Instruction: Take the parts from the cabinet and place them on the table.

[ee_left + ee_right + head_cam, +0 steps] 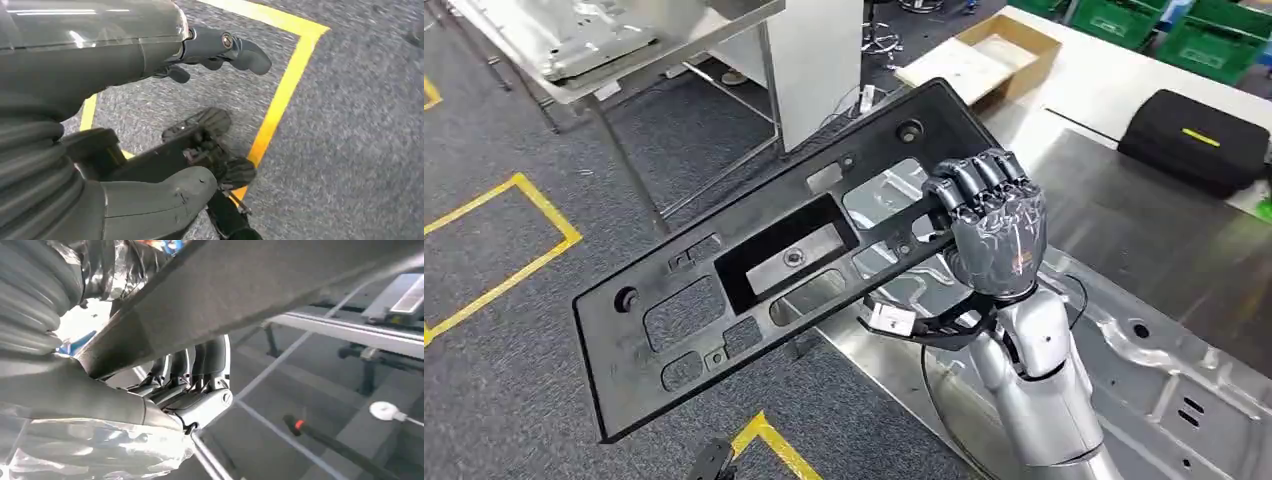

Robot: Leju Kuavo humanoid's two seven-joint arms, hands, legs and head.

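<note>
Over the near edge of the table (1124,215), your right hand (994,225) grips the long black part (754,270) by one end, fingers (979,180) curled over its upper rim. The part's long axis runs from the hand down and away to your left, so most of it hangs out over the grey floor (514,400), not the table. The coming move turns on swinging that free end rightward over the steel. A pressed metal panel (1164,380) already lies on the table just under the arm, and a black case (1194,140) sits further back; the bare stretch between them looks like your open room. The left hand (220,50) hangs low beside the body over the floor, fingers loosely apart and holding nothing.
</note>
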